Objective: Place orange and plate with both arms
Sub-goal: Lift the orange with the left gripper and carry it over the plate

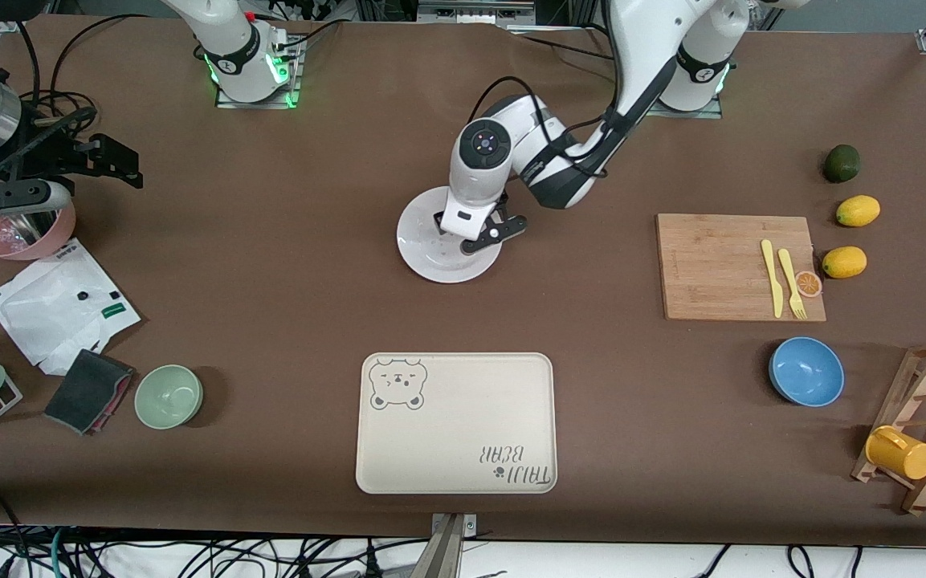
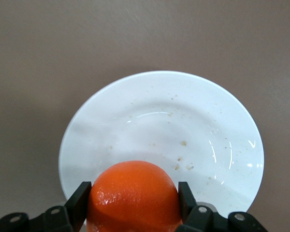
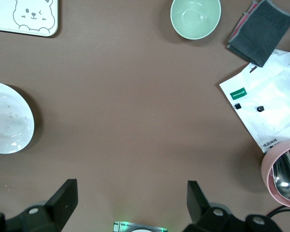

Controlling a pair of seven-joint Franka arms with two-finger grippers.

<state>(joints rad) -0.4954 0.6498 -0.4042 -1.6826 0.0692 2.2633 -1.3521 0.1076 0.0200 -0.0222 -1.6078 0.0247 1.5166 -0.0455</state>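
While the left gripper [image 2: 133,205] clamps the orange [image 2: 134,195] over the plate [image 2: 183,125], lower gently, release centrally; right gripper [image 3: 130,203] waits, jaws apart.

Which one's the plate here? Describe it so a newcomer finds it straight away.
Start at the beige bear tray near the front camera's edge of the table; the plate lies farther from the camera than it, mid-table. The left gripper, shut on the orange, is over it. It is round, glossy white and flat, unlike the rectangular tray and the deeper coloured bowls.

Robotics lab — 2 bolted arms, loose cables [image 1: 189,554], toy fruit.
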